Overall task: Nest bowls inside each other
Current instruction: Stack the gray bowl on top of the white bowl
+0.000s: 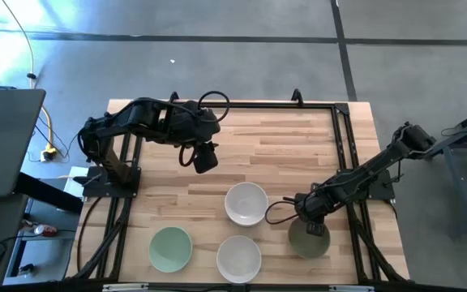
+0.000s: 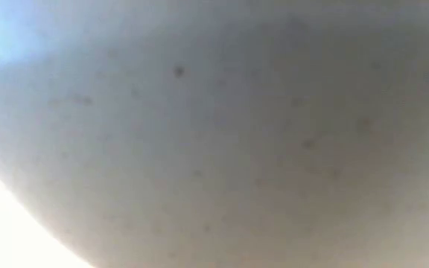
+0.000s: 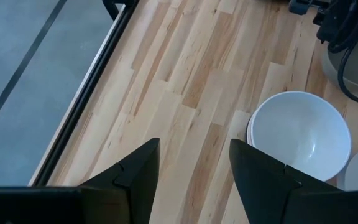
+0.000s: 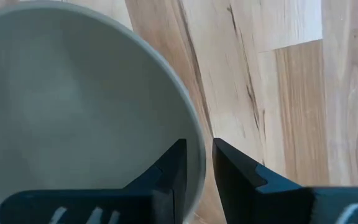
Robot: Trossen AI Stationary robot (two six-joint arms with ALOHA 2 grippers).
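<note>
The olive grey-green bowl (image 1: pixel 310 242) stands near the table's near right corner, and my right gripper (image 1: pixel 311 221) (image 4: pixel 197 148) is part open around its rim. A white bowl (image 1: pixel 246 203) (image 3: pixel 300 132) sits mid-table, with a second rim showing just under it. Another white bowl (image 1: pixel 239 258) and the pale mint green bowl (image 1: pixel 170 249) rest on their bases along the near edge. My left gripper (image 1: pixel 206 160) (image 3: pixel 194 155) hangs open above bare wood, farther back than the bowls. No black or peach-orange bowl is in view. My right gripper straddles the olive grey-green bowl's rim (image 4: pixel 190 121), one finger (image 4: pixel 171 171) inside the bowl and the other (image 4: pixel 241 174) outside it. The fingers come from above, pointing down. Whether the bowl's base is on the table does not show.
The low view is filled by the pale wall of a bowl (image 2: pixel 214 134) close to the camera. A black frame (image 1: pixel 343 138) runs round the wooden tabletop. Bare wood (image 1: pixel 282 146) lies across the table's far half.
</note>
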